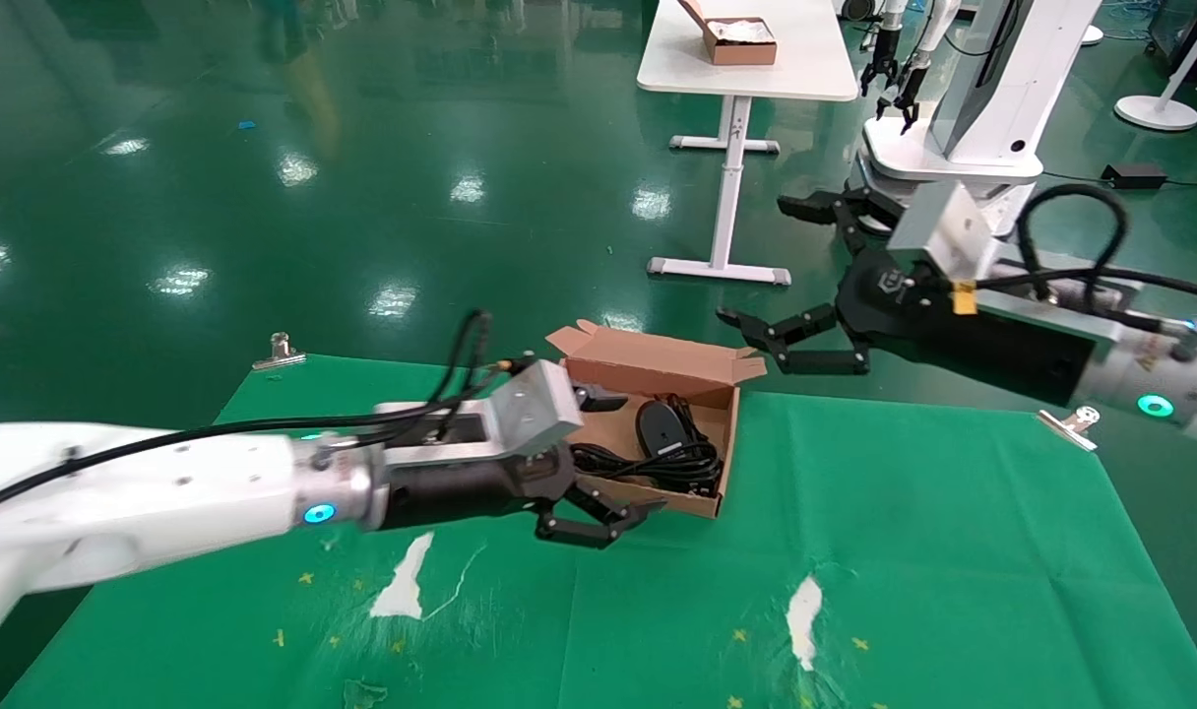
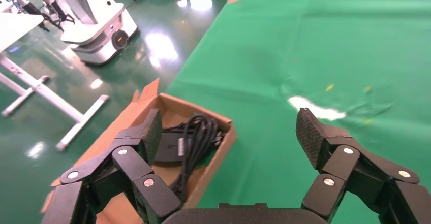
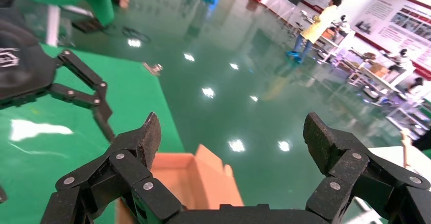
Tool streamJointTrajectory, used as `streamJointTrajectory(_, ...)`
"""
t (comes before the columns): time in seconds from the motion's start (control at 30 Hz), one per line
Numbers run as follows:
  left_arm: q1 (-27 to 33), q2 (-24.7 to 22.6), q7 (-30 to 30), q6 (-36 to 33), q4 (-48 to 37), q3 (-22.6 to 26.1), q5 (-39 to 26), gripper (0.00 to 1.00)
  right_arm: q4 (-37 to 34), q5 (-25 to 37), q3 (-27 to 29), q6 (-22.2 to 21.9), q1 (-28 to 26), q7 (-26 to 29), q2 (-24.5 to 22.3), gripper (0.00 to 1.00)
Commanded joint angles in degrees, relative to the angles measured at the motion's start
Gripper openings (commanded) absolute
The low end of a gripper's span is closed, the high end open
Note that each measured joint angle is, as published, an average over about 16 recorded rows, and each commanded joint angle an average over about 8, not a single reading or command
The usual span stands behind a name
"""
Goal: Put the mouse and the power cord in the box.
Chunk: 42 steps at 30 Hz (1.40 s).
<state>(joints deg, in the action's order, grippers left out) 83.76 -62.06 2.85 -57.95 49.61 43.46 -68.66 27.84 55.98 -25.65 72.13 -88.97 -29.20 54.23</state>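
Hovering our left gripper (image 1: 626,512) spread and empty at the near edge of the box (image 1: 717,366), we are seeing the mouse (image 1: 660,426) and power cord (image 1: 658,463) lying inside. Our right gripper (image 1: 756,340), also spread and empty, is hanging beyond the cloth's (image 1: 904,551) far edge, near the box's raised flap.

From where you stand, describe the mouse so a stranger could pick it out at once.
On the green cloth, an open brown box sits near the far edge. Inside lies the mouse, a smooth black oval beside the power cord, which is looped cable.
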Motion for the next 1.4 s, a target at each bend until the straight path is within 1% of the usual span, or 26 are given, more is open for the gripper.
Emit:
streamJointTrajectory(0.03,-1.2,1.4,-0.7,-1.5,1.3,-1.5,1.4,1.0,2.3,-0.7,0.5,0.7,1.4,2.0,-1.0,1.0)
streamJointTrajectory(1.1,-20.5,25.0,-12.6,-25.7,22.2,-25.4,24.8,1.0,39.7,-12.3,8.4,11.8,23.8,34.7,-16.7,1.0)
streamJointTrajectory(1.27,-22.3,27.1,-13.6,-27.8,24.0,-27.5,26.9,1.0,44.9,-13.8,9.4,13.3,26.9,39.1,-18.8,1.0)
streamJointTrajectory(1.4,-22.6,27.6,-13.6,-28.3,24.4,-28.0,27.4,1.0,47.3,-14.6,9.9,14.1,28.3,40.8,-19.9,1.0)
